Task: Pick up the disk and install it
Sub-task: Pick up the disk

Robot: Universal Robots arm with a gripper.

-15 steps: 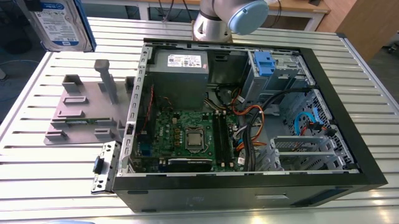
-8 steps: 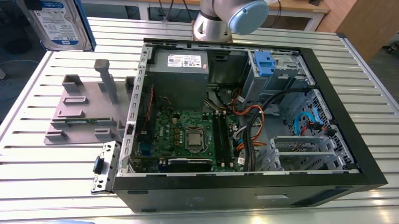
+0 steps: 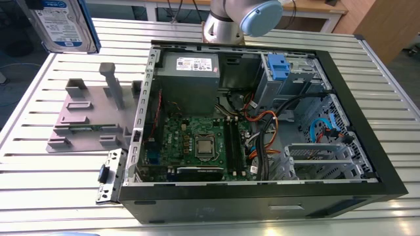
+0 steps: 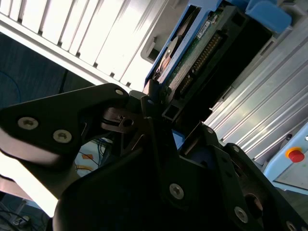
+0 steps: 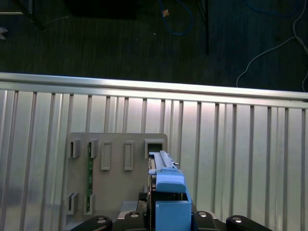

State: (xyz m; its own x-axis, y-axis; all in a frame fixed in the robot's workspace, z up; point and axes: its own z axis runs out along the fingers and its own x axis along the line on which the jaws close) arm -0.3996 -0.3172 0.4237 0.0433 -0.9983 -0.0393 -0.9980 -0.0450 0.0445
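Within the closed grasp of the gripper (image 4: 161,122): the disk (image 4: 192,62), clamped and clear of the table (image 5: 240,159).
Below the gripper lies the grey fixture plate (image 5: 118,187); the open computer case (image 3: 262,123) stands beside that plate.

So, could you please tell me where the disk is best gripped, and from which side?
At its upper end, from above, with the hand closing on the two broad flat faces, as it seems to now. The disk hangs upright, and those faces are parallel and the body thin.
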